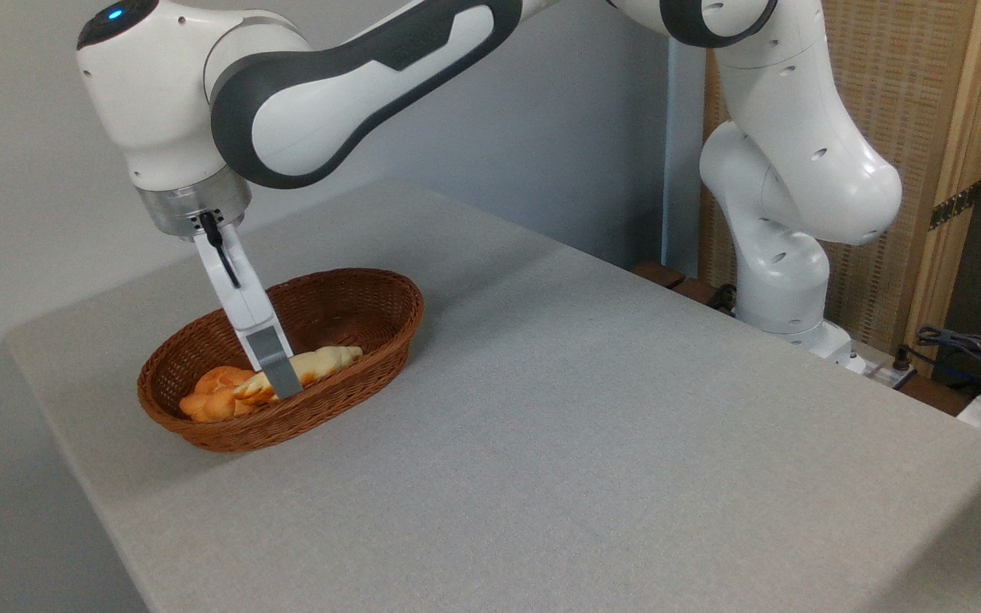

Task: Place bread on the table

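bare grey table fills the front of the view, plain and fabric-like, with nothing lying on its near stretch. further back on the left sits a brown wicker basket, and inside it lies the bread, a long braided loaf, pale at its right end and more golden toward the left, resting along the near wall of the basket. a smaller orange bun lies just beside its left end, touching or nearly so. the gripper reaches down into the basket at a slant, and the one grey finger that shows crosses in front of the loaf about its middle. the other finger is hidden behind it, so i cannot tell whether the jaws are parted, shut, or already pinching the loaf. the bread is not yet out of the basket, so the task looks to be at the grasping stage. several things could go wrong from here: a grip taken off-centre on a long loaf may let one end sag and slip free as it rises; the finger may also catch the bun, since it sits so close, and drag it along; and a lift at this slant could snag the basket wall, tipping or sliding the light basket across the table instead of freeing the bread cleanly.
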